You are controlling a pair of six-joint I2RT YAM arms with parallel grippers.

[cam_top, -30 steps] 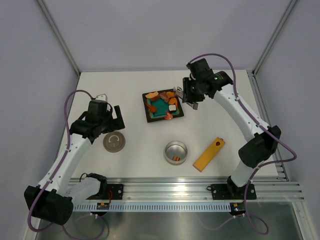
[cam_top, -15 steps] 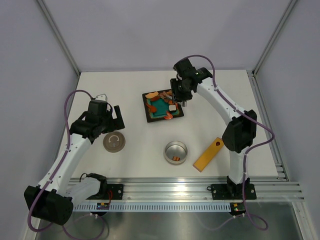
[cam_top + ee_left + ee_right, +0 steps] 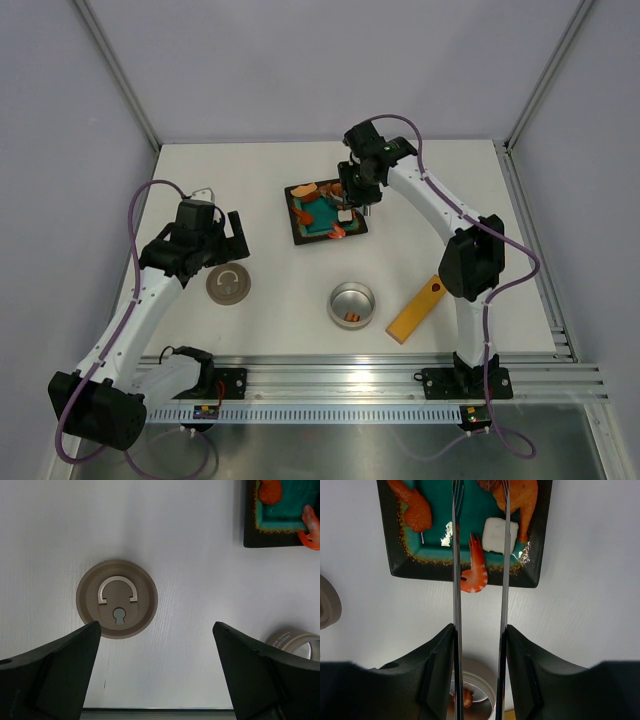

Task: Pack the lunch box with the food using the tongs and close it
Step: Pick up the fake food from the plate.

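Note:
The shiny round lunch box (image 3: 352, 304) stands near the table's front with an orange piece of food (image 3: 351, 318) inside. Its grey-brown lid (image 3: 228, 285) lies apart at the left, and my open, empty left gripper (image 3: 228, 238) hovers just beyond it. My right gripper (image 3: 480, 630) is shut on the silver tongs (image 3: 455, 580). Their two arms stand apart and reach over the black plate (image 3: 395, 565). A red shrimp (image 3: 476, 570) lies between the arms. A white cube (image 3: 496, 535) sits under the right arm, with orange pieces (image 3: 415, 507) further up.
A long yellow-orange flat bar (image 3: 418, 308) lies right of the lunch box. The plate (image 3: 300, 232) sits at the table's middle back. In the left wrist view the lid (image 3: 117, 599) is ahead, with the plate's corner (image 3: 250, 520) and the lunch box rim (image 3: 295, 640) at the right.
My right arm has swung left from the plate's right edge to above the plate, and the tongs' arms have spread a little. The left arm has not moved.

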